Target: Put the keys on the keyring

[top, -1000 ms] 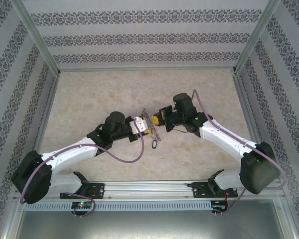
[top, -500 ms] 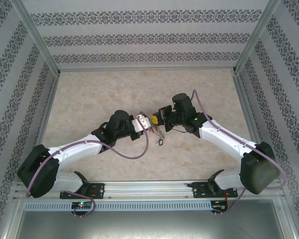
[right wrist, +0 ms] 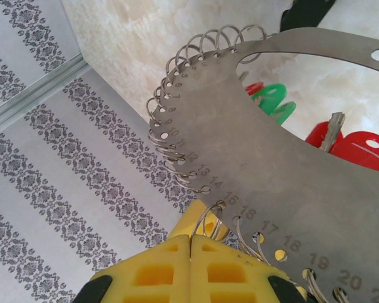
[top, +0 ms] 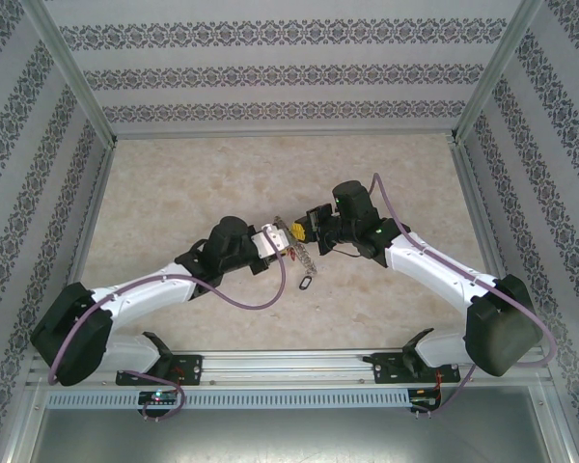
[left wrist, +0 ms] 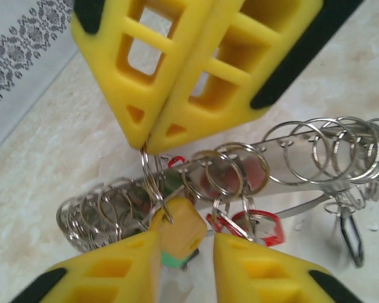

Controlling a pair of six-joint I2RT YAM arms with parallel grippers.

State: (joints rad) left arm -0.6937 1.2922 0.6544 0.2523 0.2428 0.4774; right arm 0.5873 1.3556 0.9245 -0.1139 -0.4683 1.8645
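While the jaws of the left gripper [left wrist: 186, 255] stand slightly apart, a yellow key tag [left wrist: 177, 228] sits in the gap against one finger; can't tell if it's pinched. The keyring [left wrist: 303, 170], a flat numbered metal plate edged with split rings, spans between both grippers, with a red tag [left wrist: 265, 227] and green tags [right wrist: 271, 101] hanging off it. The right gripper [right wrist: 191, 243] has its jaws pressed together, clamped on one split ring [right wrist: 208, 218] at the plate's edge. A small dark loop [top: 306, 283] hangs from the end of the keyring.

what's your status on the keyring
right pincer shut on a split ring of the keyring; left pincer open around the yellow tag; red tags crowd beside it
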